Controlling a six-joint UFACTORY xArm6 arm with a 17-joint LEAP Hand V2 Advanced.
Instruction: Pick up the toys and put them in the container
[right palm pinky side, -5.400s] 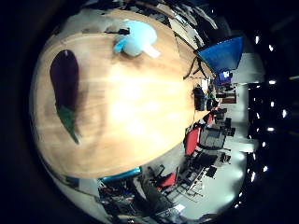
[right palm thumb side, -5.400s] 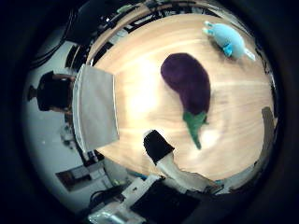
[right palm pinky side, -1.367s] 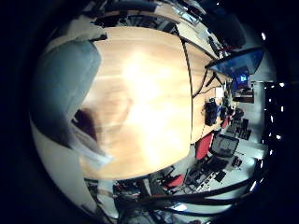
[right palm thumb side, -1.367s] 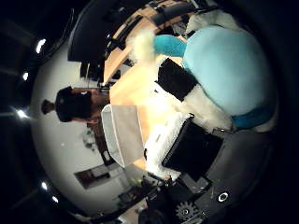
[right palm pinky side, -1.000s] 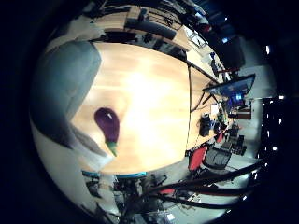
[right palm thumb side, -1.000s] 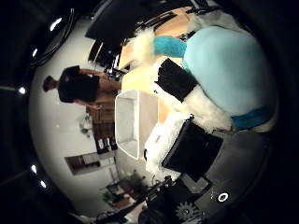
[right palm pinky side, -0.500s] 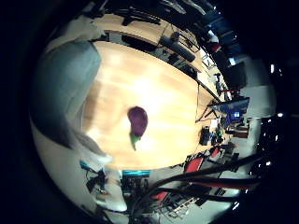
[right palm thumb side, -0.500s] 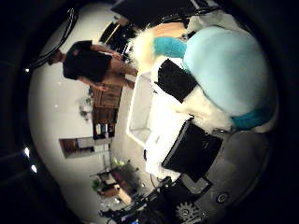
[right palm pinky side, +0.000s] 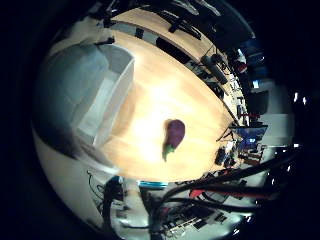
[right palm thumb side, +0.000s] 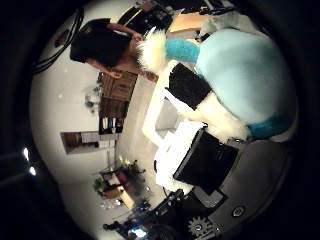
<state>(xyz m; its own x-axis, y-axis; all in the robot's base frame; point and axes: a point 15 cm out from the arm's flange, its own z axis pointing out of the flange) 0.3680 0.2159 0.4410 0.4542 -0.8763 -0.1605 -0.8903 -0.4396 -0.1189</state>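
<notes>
My hand (right palm thumb side: 200, 150) is shut on a light blue and white plush toy (right palm thumb side: 242, 68); black and white fingers (right palm thumb side: 189, 85) curl round it, and it fills much of the right thumb side palm view. Its pale blue body also shows close to the palm in the right little finger side palm view (right palm pinky side: 66, 85). A white open container (right palm pinky side: 112, 92) stands on the wooden table (right palm pinky side: 165, 85) just beside the held toy, and shows in the thumb side view (right palm thumb side: 160, 108) too. A purple eggplant toy (right palm pinky side: 174, 134) with a green stem lies on the table, away from the container.
Office chairs, desks and a blue screen (right palm pinky side: 248, 133) stand beyond the table's far edge. The table edge nearest the hand runs below the eggplant toy. Room furniture and a wall (right palm thumb side: 70, 110) show behind the container.
The views have shifted: the hand with the plush toy has risen and moved over toward the container, which has come into the little finger side view. The eggplant toy looks smaller and farther off.
</notes>
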